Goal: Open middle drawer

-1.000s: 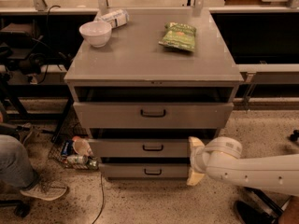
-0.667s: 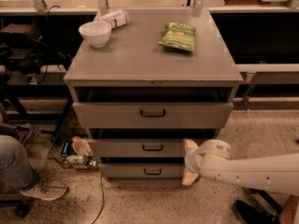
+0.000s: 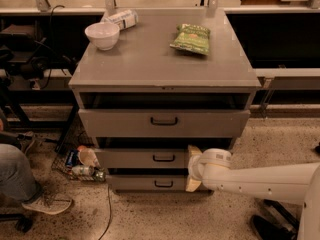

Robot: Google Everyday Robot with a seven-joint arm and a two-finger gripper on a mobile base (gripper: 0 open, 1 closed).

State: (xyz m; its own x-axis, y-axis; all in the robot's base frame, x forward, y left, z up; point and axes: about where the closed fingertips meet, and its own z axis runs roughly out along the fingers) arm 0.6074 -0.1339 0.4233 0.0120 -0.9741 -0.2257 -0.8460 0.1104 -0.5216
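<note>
Camera view: the middle drawer point(image 3: 135, 159) sits between the two other fronts of the grey table point(image 3: 150, 64), its inside hidden. The hand point(image 3: 191, 168), fingers spread wide, stands at its right end. A white bowl point(image 3: 102, 35) and a green bag point(image 3: 191, 38) rest on top.

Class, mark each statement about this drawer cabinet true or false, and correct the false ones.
1. A white bowl stands on the cabinet top. True.
2. The tool grips the handle of the middle drawer. False: it sits right of the handle, at the right end of that drawer's front.
3. The green bag lies inside a drawer. False: it lies on the cabinet top.
4. The top drawer has a dark handle at the centre of its front. True.
</note>
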